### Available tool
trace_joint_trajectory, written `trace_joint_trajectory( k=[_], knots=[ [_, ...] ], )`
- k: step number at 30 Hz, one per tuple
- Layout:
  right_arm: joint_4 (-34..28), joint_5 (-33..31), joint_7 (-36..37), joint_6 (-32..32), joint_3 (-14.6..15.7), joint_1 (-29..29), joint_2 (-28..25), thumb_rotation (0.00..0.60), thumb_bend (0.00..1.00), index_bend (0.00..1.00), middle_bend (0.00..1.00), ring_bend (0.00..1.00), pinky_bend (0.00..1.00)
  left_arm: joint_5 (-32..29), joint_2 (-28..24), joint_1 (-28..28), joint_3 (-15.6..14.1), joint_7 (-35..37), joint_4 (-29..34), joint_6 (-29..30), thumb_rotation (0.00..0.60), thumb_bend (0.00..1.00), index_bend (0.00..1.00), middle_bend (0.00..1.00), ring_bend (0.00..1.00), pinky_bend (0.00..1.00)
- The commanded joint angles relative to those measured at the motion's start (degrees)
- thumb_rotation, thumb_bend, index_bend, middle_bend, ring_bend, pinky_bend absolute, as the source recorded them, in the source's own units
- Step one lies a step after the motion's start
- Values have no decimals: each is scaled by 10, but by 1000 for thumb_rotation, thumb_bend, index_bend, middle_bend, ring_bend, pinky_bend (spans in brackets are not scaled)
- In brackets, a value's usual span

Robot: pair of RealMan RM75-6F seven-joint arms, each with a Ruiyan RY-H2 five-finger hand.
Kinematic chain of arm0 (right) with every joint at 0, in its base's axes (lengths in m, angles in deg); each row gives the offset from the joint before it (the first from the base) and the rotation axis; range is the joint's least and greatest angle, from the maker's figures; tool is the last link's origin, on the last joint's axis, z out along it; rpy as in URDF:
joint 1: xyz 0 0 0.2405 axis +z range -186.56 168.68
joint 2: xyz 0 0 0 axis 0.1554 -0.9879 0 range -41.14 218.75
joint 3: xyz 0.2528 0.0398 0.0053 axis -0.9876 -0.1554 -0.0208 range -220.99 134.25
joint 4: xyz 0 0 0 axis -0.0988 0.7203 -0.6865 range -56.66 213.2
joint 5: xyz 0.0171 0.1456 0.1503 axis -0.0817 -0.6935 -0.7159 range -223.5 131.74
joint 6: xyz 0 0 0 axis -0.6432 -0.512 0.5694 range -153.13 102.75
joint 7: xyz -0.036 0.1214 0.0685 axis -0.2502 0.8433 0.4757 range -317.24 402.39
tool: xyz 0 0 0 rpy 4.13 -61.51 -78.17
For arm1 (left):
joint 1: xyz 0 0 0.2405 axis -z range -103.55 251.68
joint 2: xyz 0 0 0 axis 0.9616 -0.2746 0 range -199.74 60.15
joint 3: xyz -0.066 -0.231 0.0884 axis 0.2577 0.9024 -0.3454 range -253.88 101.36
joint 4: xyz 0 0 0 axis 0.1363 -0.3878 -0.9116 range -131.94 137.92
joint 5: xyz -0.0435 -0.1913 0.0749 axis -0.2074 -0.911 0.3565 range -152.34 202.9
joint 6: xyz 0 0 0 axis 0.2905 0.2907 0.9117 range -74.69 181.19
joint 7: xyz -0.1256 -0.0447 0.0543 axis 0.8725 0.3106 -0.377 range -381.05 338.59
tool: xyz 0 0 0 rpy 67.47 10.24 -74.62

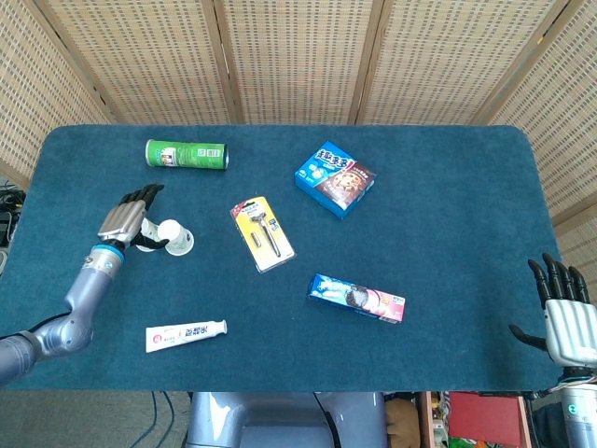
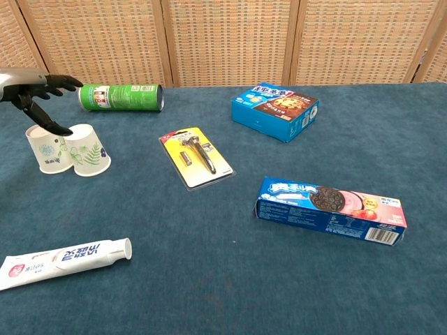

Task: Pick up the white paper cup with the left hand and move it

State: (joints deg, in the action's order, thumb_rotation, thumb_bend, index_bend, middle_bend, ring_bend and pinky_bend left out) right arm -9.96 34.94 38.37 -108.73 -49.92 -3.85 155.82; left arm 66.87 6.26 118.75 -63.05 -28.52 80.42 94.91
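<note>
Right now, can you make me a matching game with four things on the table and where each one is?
Things:
1. green cylindrical chip can
2. white toothpaste tube
3. blue cardboard cookie box
4. white paper cups

Places:
A. near front left corner
B. under the left hand
C. back, right of centre
D. lying at the back left

Pairs: 1-D, 2-A, 3-C, 4-B

Two paper cups [image 2: 87, 149] [image 2: 47, 149] — one green can [image 2: 120, 97], two boxes [image 2: 275, 112] [image 2: 329, 209], toothpaste [image 2: 64, 260], razor pack [image 2: 195, 158]
</note>
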Motion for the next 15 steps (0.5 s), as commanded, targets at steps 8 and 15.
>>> trace_joint_trajectory(
  k=[8, 15],
  knots=[
    [-5, 12, 2, -13, 3, -4, -3, 600, 0, 0, 0, 0, 0, 264, -92, -169, -28, 19, 142, 341, 600, 217, 0, 0, 0, 0],
    [-10, 22, -10, -23, 7, -7, -1, 600, 0, 0, 0, 0, 0, 295, -79, -287, -99, -59, 206, 485, 600, 147, 0, 0, 0, 0]
  ],
)
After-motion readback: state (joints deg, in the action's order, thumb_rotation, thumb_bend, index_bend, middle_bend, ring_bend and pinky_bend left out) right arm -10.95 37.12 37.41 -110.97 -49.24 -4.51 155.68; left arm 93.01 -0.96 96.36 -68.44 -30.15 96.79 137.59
